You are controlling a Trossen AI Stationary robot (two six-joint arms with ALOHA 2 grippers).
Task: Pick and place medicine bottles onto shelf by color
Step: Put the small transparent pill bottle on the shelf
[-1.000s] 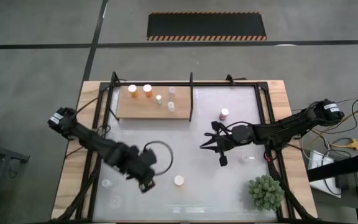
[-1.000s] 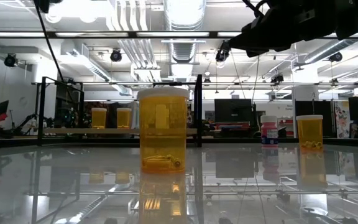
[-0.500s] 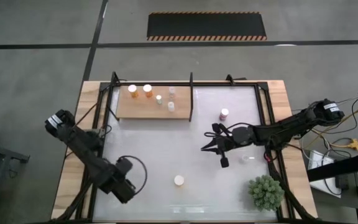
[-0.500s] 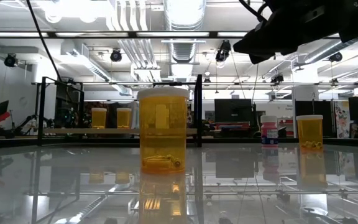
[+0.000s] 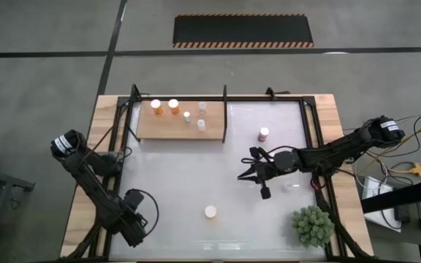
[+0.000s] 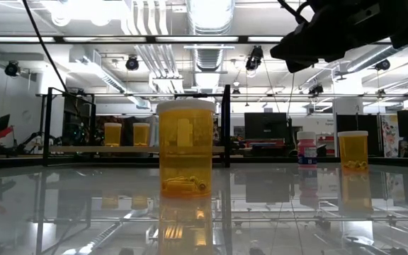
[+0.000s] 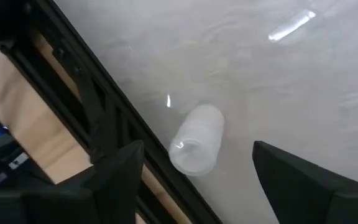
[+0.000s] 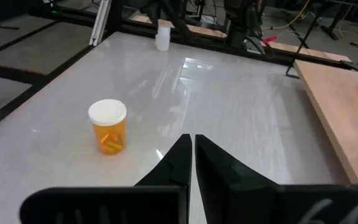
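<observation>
Medicine bottles, small white-capped cylinders: five on the pale wooden shelf (image 5: 177, 120), orange pair (image 5: 164, 107) apart from clear pair (image 5: 194, 115), apparently grouped by colour. Loose on the glossy white table (image 5: 196, 175): orange bottle (image 5: 210, 212); maroon bottle (image 5: 264, 134). Left gripper (image 5: 134, 226), jaws spread, hangs over a clear bottle (image 7: 196, 139) by the frame, plain only in its wrist view. Right gripper (image 5: 258, 175), jaws pressed together, empty, mid-table.
</observation>
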